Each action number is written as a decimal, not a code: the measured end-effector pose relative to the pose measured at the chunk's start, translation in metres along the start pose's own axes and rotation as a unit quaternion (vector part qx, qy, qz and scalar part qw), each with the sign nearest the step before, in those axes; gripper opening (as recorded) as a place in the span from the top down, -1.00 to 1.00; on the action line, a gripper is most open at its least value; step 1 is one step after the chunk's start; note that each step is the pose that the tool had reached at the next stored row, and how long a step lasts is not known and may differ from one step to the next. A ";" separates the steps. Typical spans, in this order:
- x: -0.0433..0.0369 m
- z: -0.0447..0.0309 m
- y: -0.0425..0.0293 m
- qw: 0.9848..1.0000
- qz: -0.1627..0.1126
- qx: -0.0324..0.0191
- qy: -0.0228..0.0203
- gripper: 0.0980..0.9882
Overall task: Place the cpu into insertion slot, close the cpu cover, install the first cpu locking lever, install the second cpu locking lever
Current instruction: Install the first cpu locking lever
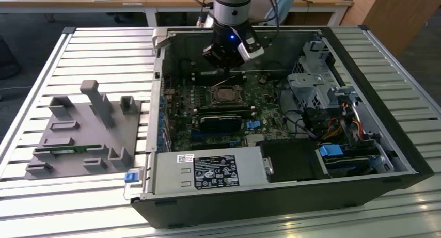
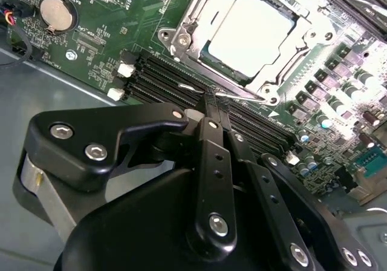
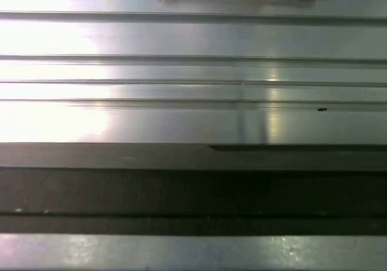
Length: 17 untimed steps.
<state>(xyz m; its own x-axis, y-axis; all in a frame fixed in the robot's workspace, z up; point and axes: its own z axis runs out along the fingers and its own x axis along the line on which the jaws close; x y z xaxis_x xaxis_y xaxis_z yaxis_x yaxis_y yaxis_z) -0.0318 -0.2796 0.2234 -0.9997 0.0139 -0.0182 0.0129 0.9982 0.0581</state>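
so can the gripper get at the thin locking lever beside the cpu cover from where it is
Probably yes. The gripper sits with its tips right at the thin locking lever beside the cpu cover, and nothing lies between them.

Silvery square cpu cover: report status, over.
Black gripper shut, empty, tips right at thin locking lever beside socket. Silvery square cpu cover down over pale cpu. Nothing in the way.

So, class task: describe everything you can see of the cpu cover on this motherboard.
The cpu cover is a thin silvery metal square frame with a central window, lying flat and closed over the socket on the green motherboard. The pale cpu shows through its window. Screws sit at its corners, and a thin wire lever runs along one edge, right by the gripper tips.
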 end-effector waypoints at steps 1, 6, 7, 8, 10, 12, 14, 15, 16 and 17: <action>-0.0007 0.0002 0.0000 1.000 0.000 0.000 0.000 0.96; -0.0053 0.0014 -0.0002 1.000 0.000 0.000 0.000 0.96; -0.0058 0.0019 -0.0003 1.000 0.000 0.000 0.000 0.96; -0.0061 0.0025 -0.0005 1.000 0.000 0.000 0.000 0.96; -0.0070 0.0040 -0.0009 1.000 0.000 0.000 0.000 0.96; -0.0078 0.0058 -0.0011 1.000 0.000 0.000 0.000 0.96; -0.0086 0.0076 -0.0012 1.000 0.000 0.000 0.000 0.96; -0.0089 0.0083 -0.0012 1.000 0.000 0.000 0.000 0.96; -0.0094 0.0092 -0.0012 1.000 0.000 0.000 0.000 0.96; -0.0102 0.0099 -0.0013 1.000 0.000 0.000 0.000 0.96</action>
<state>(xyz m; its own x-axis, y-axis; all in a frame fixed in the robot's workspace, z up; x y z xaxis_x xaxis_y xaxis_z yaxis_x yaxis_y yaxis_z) -0.0214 -0.2804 0.2137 -0.9997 0.0141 -0.0183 0.0130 0.9982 0.0581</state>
